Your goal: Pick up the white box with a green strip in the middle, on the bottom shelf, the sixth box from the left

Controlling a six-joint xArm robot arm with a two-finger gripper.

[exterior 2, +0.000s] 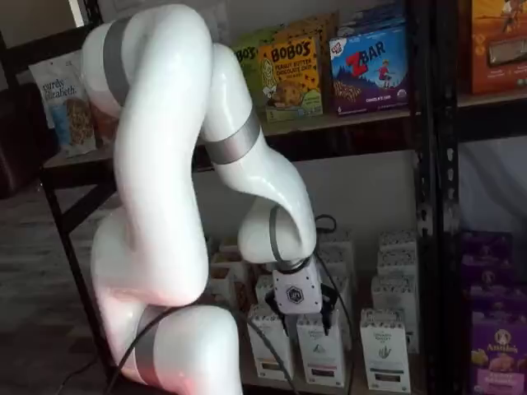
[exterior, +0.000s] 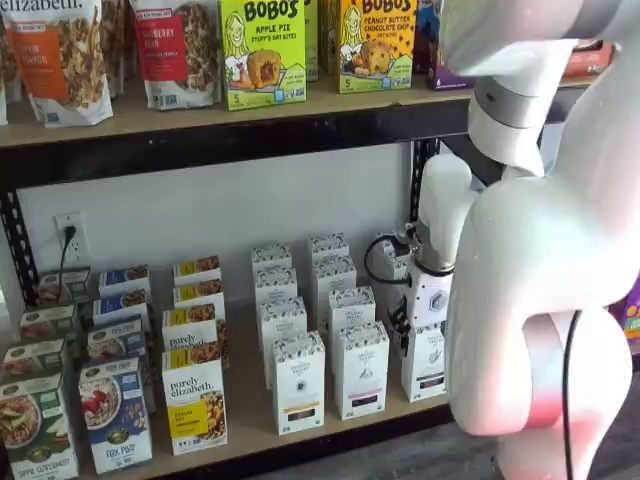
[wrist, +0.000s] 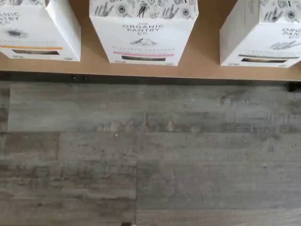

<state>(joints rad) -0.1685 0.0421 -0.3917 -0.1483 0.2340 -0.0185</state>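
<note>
The white box [wrist: 263, 33] with a dark greenish strip stands at the front of the bottom shelf [wrist: 207, 52], beside a like box with a pink strip [wrist: 143, 33]. In both shelf views [exterior: 425, 365] [exterior 2: 384, 350] it is the right-hand box of the front row. My gripper [exterior 2: 306, 325] hangs in front of the shelf's edge, just above the front row and apart from the boxes. In a shelf view it [exterior: 418, 335] covers the white box's upper part. Its fingers show only as dark bits under the white body, but they are open.
A third like box with an orange strip [wrist: 33, 28] stands further along. More white boxes stand in rows behind [exterior: 330, 290]. A black rail [wrist: 141, 77] edges the board, with grey wooden floor [wrist: 150, 155] below. Purely elizabeth boxes [exterior: 195, 400] and purple boxes [exterior 2: 494, 346] flank the row.
</note>
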